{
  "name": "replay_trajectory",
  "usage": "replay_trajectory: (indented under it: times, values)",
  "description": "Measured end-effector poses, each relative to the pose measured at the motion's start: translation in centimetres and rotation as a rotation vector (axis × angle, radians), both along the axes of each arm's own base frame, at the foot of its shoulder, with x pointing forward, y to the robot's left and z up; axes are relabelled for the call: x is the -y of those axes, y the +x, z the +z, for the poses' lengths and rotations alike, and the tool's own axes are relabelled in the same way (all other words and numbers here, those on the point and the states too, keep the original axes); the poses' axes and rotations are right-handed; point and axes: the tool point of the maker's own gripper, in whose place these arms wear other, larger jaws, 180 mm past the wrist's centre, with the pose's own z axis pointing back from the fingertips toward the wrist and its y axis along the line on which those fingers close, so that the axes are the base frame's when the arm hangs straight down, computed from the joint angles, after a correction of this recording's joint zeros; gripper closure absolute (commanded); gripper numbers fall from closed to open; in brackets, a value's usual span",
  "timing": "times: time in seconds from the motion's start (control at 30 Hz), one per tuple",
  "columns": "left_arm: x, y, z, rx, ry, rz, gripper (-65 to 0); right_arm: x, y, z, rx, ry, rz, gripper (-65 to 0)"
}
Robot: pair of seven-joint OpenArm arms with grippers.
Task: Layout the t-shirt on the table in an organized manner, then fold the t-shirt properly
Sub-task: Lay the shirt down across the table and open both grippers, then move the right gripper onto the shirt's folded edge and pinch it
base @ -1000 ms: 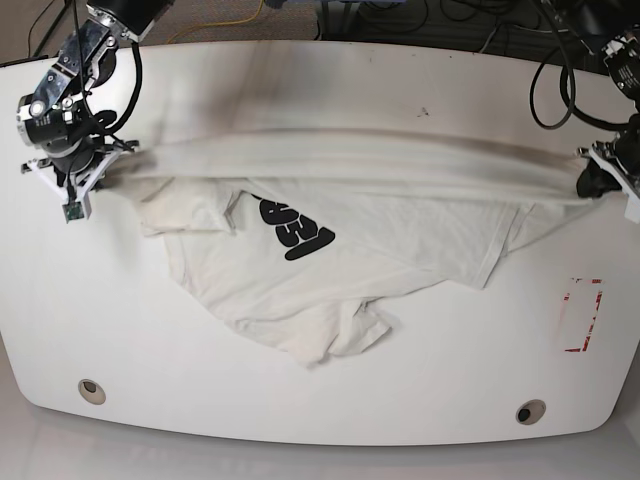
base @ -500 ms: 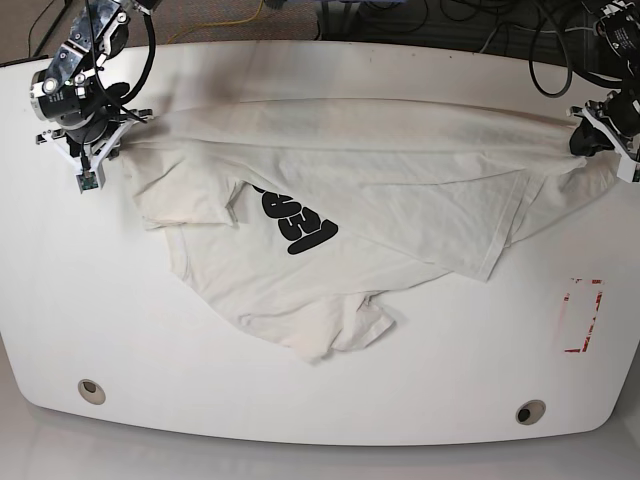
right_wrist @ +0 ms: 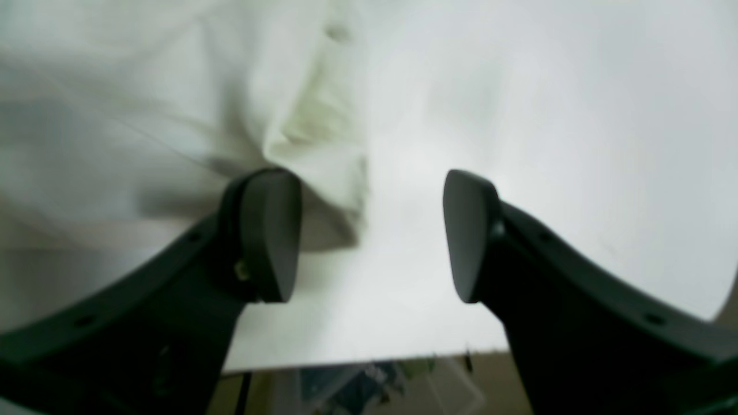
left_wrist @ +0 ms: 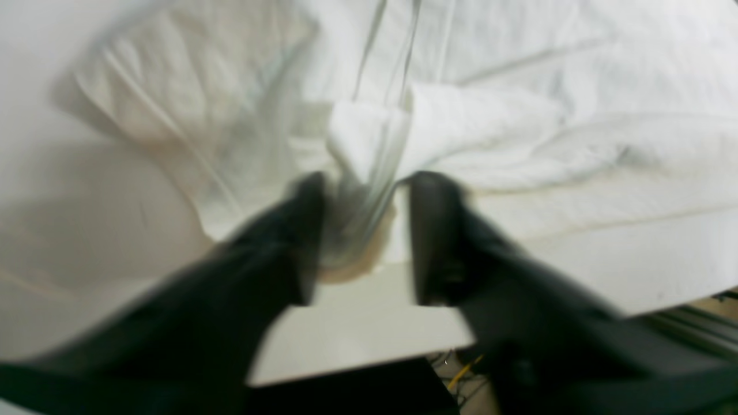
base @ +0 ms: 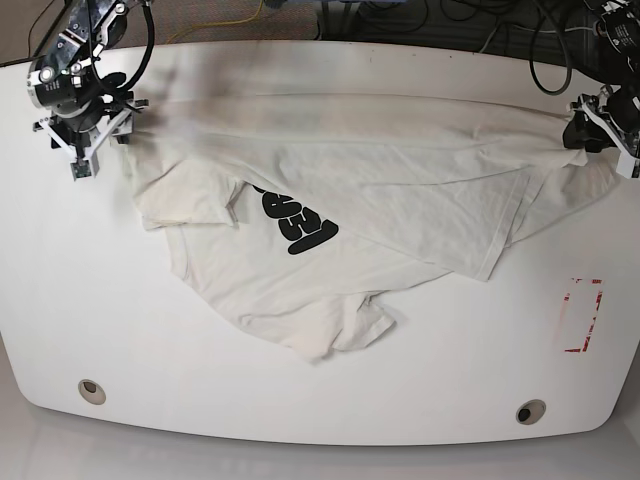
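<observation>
One table (base: 330,410), one t-shirt (base: 340,200), two grommet holes (base: 91,390).

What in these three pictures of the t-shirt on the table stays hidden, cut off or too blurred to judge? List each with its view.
- Print and lettering on the t-shirt: base view, folded cloth covers most of it.
- Left pincer: left wrist view, motion blur; whether cloth still touches its fingers is unclear.
- Left pincer: base view, cut by the frame's right edge.
- The table: right wrist view, soft focus hides surface detail.
</observation>
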Motion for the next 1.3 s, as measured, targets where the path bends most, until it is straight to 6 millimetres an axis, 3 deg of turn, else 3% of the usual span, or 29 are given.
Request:
replay_trajectory:
  times: [0.2,0.4,0.9,1.03,1.2,1.3]
  values:
    - [-0.2,-0.3,0.0,-0.008,0.005,-0.001,-31.9,1.0,-0.6,0.2,-0.01,-0.02,-0.029,-37.4]
    - [-0.8,-0.4,0.3,-0.011,0.022,-0.005,-31.9,0.9,-0.4,0.2,-0.001,-0.015,-0.024,-37.3]
    - [-3.0,-1.7,1.2,-0.005,0.059,0.064,-32.2,0.2,-2.7,-1.1,-0.06,0.007,-0.038,-37.3]
    - [-2.4,0.3,2.7,0.058,0.076,0.043,-32.1,-0.2,-2.3,-1.1,-0.042,0.022,-0.038,-37.3]
    - [-1.0,4.0,5.3,0.181,0.075,-0.009,-31.9,0.7,-1.7,-0.4,-0.01,0.012,-0.072,-37.3]
    - [-0.8,5.3,6.1,0.217,0.076,-0.013,-31.9,1.3,-1.3,0.1,0.009,0.003,-0.086,-37.3]
